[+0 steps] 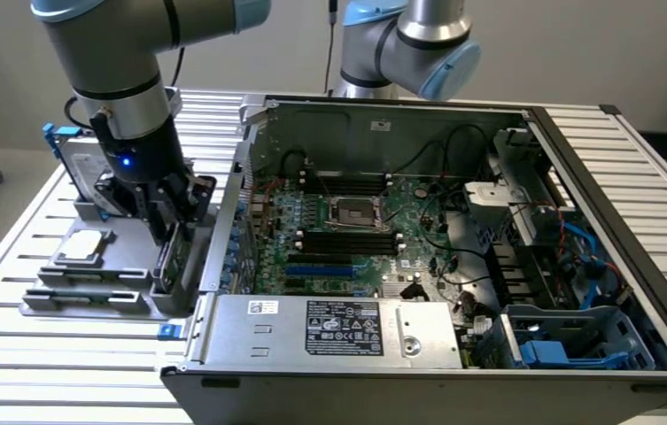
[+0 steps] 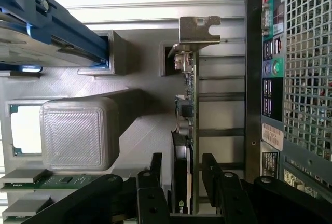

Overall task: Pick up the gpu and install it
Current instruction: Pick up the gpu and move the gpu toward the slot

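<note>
A grey printed plastic fixture (image 1: pixel 120 266) sits on the slatted metal desk (image 1: pixel 14 350), toward the desk's edge on the exterior view's left. A silver hard drive in a blue frame (image 1: pixel 70 152) stands on edge at the fixture's back corner on that same side. My claw (image 1: pixel 166 232) hangs straight down over the fixture's edge nearest the computer. The thin green gpu card with its black cooler cover (image 2: pixel 185 136) stands on edge in a slot along that fixture edge. Its silver end bracket (image 2: pixel 199 29) is at the end farthest from my fingers (image 2: pixel 155 177). The fingers are apart and straddle the card, one on the cooler side and one on the board side. A sliver of space shows on each side, so I grip nothing. Just beside the fixture, on the exterior view's right, lies the open black computer case (image 1: pixel 616 177). Its green motherboard (image 1: pixel 410 204) faces up.
</note>
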Motion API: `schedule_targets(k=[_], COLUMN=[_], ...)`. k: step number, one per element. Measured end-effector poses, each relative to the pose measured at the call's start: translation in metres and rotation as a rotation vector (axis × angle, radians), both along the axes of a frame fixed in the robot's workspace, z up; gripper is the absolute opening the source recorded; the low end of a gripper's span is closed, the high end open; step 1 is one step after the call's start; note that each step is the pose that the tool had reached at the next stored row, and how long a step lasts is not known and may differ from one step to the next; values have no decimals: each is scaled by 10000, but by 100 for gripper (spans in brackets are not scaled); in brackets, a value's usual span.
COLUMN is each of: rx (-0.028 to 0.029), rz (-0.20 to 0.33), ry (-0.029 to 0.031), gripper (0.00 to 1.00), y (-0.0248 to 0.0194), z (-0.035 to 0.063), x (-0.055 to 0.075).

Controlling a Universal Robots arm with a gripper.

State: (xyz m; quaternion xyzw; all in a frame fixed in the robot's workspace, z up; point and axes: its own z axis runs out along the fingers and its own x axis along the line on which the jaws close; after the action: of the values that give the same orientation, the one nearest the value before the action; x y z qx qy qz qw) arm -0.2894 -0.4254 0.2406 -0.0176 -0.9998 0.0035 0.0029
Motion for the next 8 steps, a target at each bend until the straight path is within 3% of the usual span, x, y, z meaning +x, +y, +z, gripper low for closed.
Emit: schedule_targets(k=[6, 8], rx=[1, 1], rz=[0, 0], ry=[-2, -1], gripper=[42, 29], y=[0, 0], z=[-1, 0], x=[-2, -2])
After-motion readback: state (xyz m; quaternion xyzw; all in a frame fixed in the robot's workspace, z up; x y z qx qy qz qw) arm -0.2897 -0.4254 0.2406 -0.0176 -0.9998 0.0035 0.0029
